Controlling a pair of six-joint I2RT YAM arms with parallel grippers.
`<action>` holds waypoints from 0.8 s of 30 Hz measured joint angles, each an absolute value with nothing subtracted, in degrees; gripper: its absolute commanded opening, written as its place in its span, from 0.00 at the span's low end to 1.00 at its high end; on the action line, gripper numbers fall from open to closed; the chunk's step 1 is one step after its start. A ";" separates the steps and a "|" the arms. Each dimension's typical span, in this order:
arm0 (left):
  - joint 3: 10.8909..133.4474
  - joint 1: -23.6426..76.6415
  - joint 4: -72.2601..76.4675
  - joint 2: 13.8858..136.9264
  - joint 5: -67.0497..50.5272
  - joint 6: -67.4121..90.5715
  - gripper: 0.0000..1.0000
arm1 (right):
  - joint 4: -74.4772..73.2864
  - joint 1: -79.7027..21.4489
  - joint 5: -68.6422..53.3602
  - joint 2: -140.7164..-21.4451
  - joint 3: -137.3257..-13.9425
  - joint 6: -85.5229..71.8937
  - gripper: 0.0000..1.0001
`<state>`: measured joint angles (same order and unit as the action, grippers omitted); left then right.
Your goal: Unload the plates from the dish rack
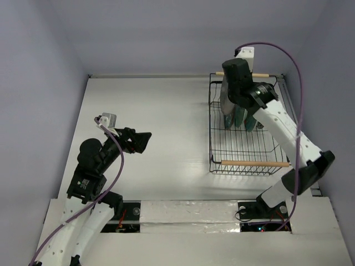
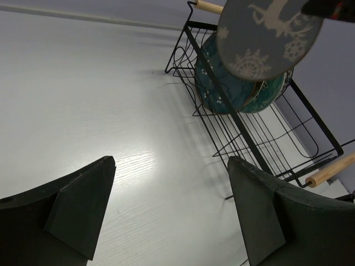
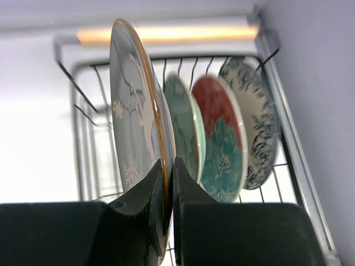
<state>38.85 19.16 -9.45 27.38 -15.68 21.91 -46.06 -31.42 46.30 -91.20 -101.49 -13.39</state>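
Observation:
The black wire dish rack [image 1: 244, 145] stands at the right of the table. My right gripper [image 3: 169, 185] is shut on the rim of the dark grey plate with pale deer [image 3: 130, 122] and holds it upright, lifted above the other plates, as the left wrist view [image 2: 269, 36] shows. Behind it in the rack stand the pale green plate [image 3: 184, 130], the red plate with a teal flower [image 3: 222, 147] and the grey plate with dark and white floral rim [image 3: 256, 127]. A teal plate [image 2: 230, 86] shows in the left wrist view. My left gripper [image 2: 172, 210] is open and empty over the bare table, left of the rack.
The rack [image 2: 260, 138] has wooden bar handles at its near end [image 1: 255, 163] and far end [image 1: 244, 73]. The near half of the rack holds no plates. A grey wall runs close along the rack's right side [image 3: 321, 83]. White tabletop [image 1: 155, 111] spreads left of the rack.

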 measured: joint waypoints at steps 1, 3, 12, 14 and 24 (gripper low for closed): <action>38.85 19.16 -9.45 27.33 -15.62 21.91 0.80 | -46.02 -31.88 46.70 -89.06 -102.37 -13.21 0.00; 38.85 19.16 -9.47 27.22 -15.40 21.91 0.80 | -45.95 -33.78 46.85 -86.65 -103.35 -12.82 0.00; 38.85 19.16 -9.74 26.74 -13.63 21.93 0.74 | -36.60 -42.17 32.71 -84.71 -105.08 -17.02 0.00; 38.85 19.16 -9.74 26.63 -13.21 21.93 0.73 | -32.75 -42.70 27.53 -88.82 -105.08 -19.84 0.00; 38.85 19.16 -10.37 26.41 -11.25 21.96 0.71 | -19.79 -45.34 11.07 -114.13 -104.53 -31.70 0.00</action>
